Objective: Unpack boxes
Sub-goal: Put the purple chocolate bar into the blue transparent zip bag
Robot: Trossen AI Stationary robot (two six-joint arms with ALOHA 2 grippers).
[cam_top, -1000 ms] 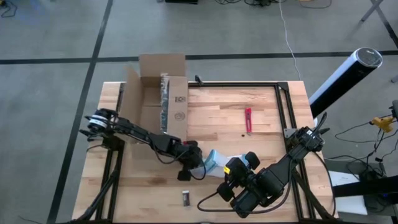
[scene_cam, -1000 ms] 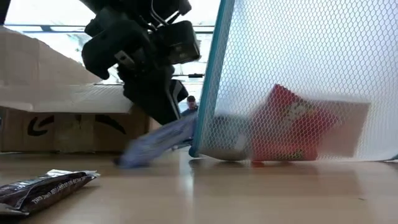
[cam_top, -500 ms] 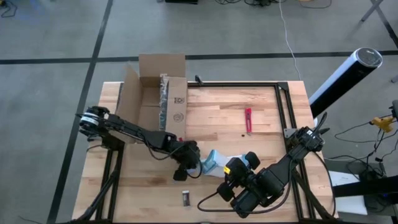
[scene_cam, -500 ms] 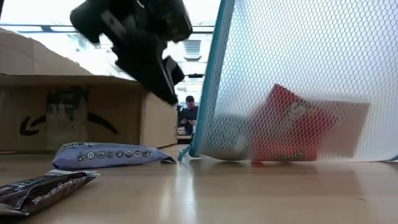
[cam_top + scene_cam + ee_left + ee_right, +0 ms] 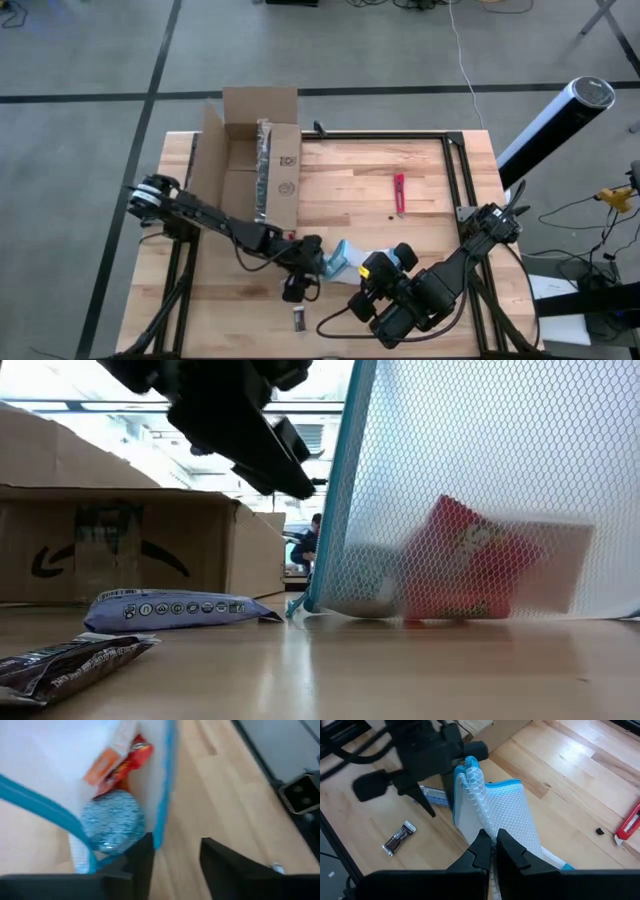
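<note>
The brown cardboard box (image 5: pixel 250 160) stands with its flaps open on the table's far left corner. A mesh pouch with a blue edge (image 5: pixel 345 258) is held up by my right gripper (image 5: pixel 491 851), which is shut on it. Inside the pouch are a red packet (image 5: pixel 470 565) and a round bluish item (image 5: pixel 112 822). My left gripper (image 5: pixel 175 865) is open at the pouch's mouth, above the table. A blue-grey packet (image 5: pixel 175 610) and a dark wrapper (image 5: pixel 70 660) lie flat on the table. My right gripper pinches a bunched part of the pouch's mesh wall (image 5: pixel 487 827) between its two fingers, away from the blue-edged mouth. The pouch stands raised, its lower side (image 5: pixel 400 615) resting on the table. My left gripper has one finger (image 5: pixel 142 857) right beside the pouch's blue edge (image 5: pixel 161 832); I cannot tell whether it touches.
A small red tool (image 5: pixel 399 193) lies at the far right of the table. The dark wrapper (image 5: pixel 299 318) is near the front edge. A black frame rail (image 5: pixel 380 135) runs along the table's far and right sides.
My left gripper has let go of the blue-grey packet, which had hung slanting from it beside the pouch and now lies flat on the table. The gripper has risen, swung toward the table's left, then come back to the pouch's mouth.
</note>
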